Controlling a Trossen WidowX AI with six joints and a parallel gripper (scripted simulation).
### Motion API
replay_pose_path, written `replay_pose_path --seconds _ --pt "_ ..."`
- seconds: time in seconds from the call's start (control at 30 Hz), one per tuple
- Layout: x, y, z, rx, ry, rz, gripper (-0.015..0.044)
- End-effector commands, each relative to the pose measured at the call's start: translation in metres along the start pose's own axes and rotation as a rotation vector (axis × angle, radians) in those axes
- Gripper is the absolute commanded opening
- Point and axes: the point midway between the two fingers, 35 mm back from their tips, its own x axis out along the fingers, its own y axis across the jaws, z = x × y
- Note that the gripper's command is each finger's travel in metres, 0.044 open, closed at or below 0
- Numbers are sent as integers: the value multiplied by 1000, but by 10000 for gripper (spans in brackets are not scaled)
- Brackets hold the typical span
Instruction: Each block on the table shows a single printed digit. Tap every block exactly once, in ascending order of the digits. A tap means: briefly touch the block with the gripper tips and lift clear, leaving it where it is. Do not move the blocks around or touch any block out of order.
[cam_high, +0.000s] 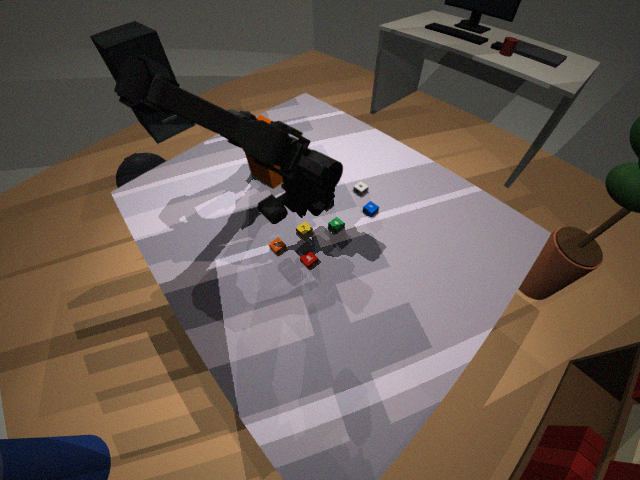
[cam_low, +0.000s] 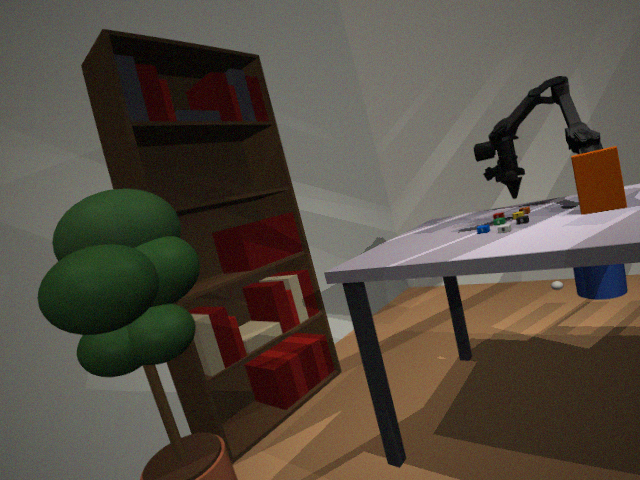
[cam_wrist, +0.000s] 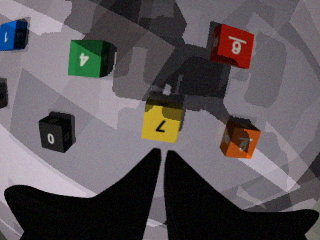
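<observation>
So the claw (cam_high: 305, 211) (cam_low: 514, 196) (cam_wrist: 162, 155) is closed with nothing in it, tips almost together, hanging above the surface (cam_high: 439, 232) (cam_low: 439, 267) and well clear of the blocks.

The one that matters, I reckon, is the small yellow cube with a black 7 (cam_high: 303, 229) (cam_low: 518, 218) (cam_wrist: 162, 122). In the wrist view it sits just beyond the fingertips, pretty much dead centre, so the move looks like a small shift forward, then down. It's a cube, so no long axis to fuss over, and there's only one arm anyway.

Neighbours in that same view: the orange cube (cam_high: 277, 246) (cam_low: 525, 210) (cam_wrist: 240, 140) is off to the right (can't read its digit), the black cube marked 0 (cam_low: 522, 219) (cam_wrist: 54, 134) to the left, the red cube with an underlined 6 (cam_high: 309, 259) (cam_low: 498, 215) (cam_wrist: 232, 46) further out on the right, and the green 4 cube (cam_high: 336, 224) (cam_low: 498, 221) (cam_wrist: 86, 60) further out on the left. The blue 1 cube (cam_high: 370, 208) (cam_low: 482, 228) (cam_wrist: 12, 36) is well apart.

If it's 7's turn (my guess, can't tell what's been tapped), watch for coming down short and nudging its near edge.
</observation>
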Motion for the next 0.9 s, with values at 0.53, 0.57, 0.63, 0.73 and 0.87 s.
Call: replay_pose_path --seconds 0.53,0.57,0.63,0.73,0.87 --pt "44 -1 -9 -13 17 -12 20" --pt "45 -2 -9 -13 17 -12 20" --pt "48 -2 -9 -13 17 -12 20" --pt "53 -2 -10 -13 17 -13 20" --pt "55 -2 -10 -14 17 -13 20"
